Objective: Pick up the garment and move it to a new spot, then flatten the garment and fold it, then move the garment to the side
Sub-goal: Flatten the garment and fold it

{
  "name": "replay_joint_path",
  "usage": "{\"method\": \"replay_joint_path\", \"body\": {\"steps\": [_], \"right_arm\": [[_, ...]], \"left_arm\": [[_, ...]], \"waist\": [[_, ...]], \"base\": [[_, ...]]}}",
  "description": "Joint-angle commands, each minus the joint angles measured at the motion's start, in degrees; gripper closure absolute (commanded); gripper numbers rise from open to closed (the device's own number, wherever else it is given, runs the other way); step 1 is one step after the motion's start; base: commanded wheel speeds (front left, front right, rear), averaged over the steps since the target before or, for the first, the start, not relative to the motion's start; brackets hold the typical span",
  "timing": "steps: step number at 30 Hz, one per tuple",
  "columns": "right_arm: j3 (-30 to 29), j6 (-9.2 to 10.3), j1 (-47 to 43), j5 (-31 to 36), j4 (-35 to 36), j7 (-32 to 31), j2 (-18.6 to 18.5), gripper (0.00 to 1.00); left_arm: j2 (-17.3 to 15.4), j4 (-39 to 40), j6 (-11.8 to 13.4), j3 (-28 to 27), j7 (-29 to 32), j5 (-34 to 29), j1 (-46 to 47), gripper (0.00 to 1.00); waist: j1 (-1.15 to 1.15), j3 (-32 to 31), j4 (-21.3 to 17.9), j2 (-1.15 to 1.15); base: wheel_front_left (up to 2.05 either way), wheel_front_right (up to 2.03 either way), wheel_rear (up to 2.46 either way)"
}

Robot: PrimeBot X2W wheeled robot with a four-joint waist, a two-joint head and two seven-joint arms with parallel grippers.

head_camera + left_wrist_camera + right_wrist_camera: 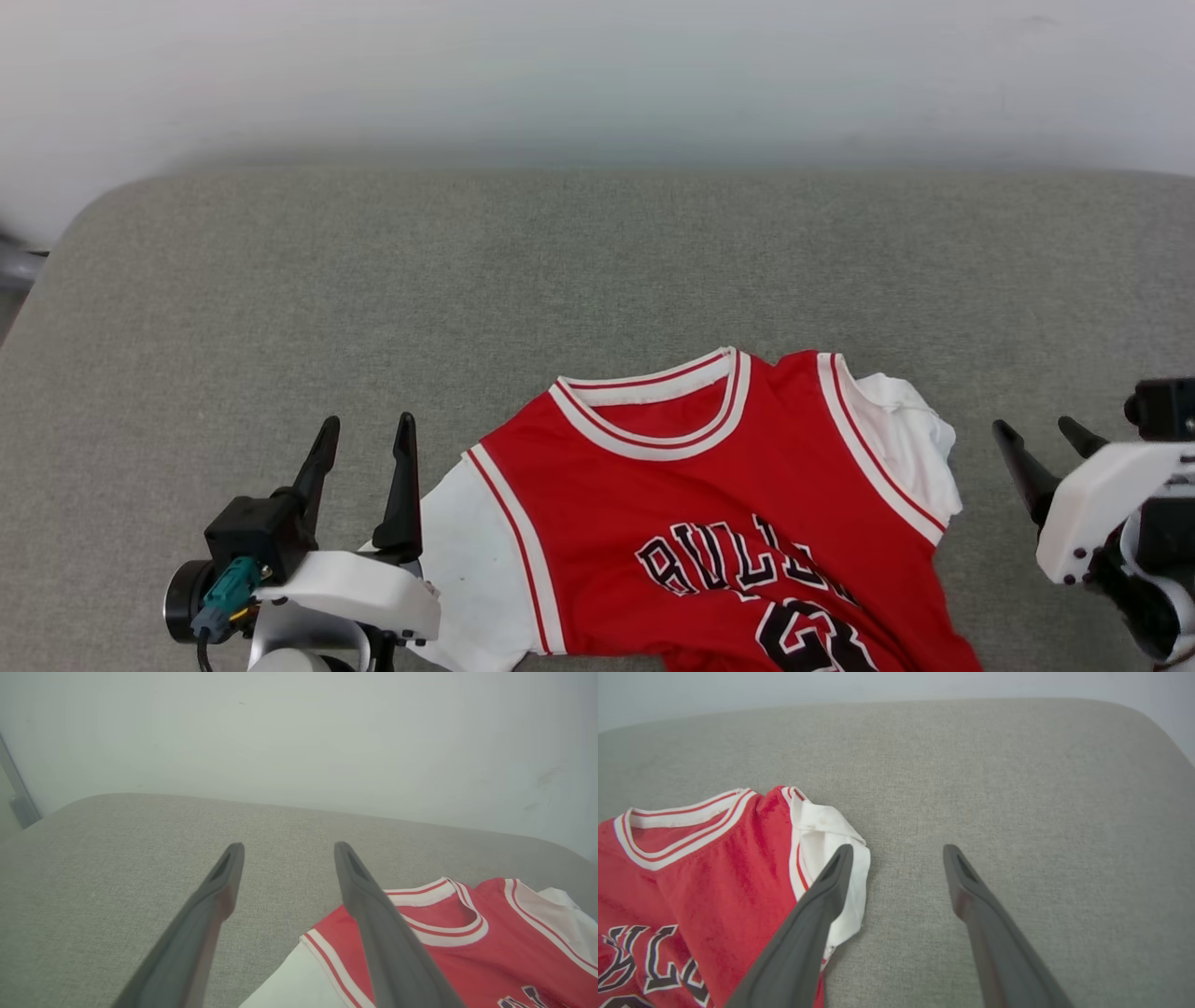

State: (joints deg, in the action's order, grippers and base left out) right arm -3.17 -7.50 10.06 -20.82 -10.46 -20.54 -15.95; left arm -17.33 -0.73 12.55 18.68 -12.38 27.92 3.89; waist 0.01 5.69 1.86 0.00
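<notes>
**One jersey, two empty grippers on the grey pad**

Nearest you: left gripper (367,422), fingers spread with nothing between them, just beside the garment's white sleeve. Your right gripper (1033,425) is likewise spread and empty, near the other sleeve but apart from it. Between them: the garment (709,504), red, lettering up, collar pointing away, lying on the grey fabric surface (467,261). Beyond: pale wall (597,75).

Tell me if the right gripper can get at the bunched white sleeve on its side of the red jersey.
Probably yes. The right gripper stands open close beside the bunched white sleeve of the red jersey; nothing lies between them but grey fabric surface.
</notes>
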Motion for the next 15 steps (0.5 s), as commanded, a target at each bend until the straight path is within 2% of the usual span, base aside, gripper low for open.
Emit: {"method": "replay_joint_path", "body": {"steps": [1, 7, 15], "right_arm": [[1.1, 0.02, 2.2, -0.6, -1.1, -3.4, -1.2, 0.00], [8.6, 0.02, 10.0, -4.0, -3.5, -15.6, -6.0, 0.00], [17.3, 0.04, 17.6, -6.8, -11.4, -21.9, -8.4, 0.00]], "left_arm": [[0.3, -0.3, -0.4, 0.1, -0.5, -0.1, 1.0, 0.00], [1.5, -1.6, -0.9, -0.1, -1.5, 0.1, 3.2, 0.00], [2.6, -2.8, -2.0, -0.6, -2.4, -0.1, 5.6, 0.00]], "waist": [[-0.01, 2.0, 1.4, 0.00], [-0.01, 5.0, 3.7, 0.00], [-0.01, 9.1, 5.1, 0.00]], "base": [[0.00, 0.00, 0.00], [0.00, 0.00, 0.00], [0.00, 0.00, 0.00]]}}
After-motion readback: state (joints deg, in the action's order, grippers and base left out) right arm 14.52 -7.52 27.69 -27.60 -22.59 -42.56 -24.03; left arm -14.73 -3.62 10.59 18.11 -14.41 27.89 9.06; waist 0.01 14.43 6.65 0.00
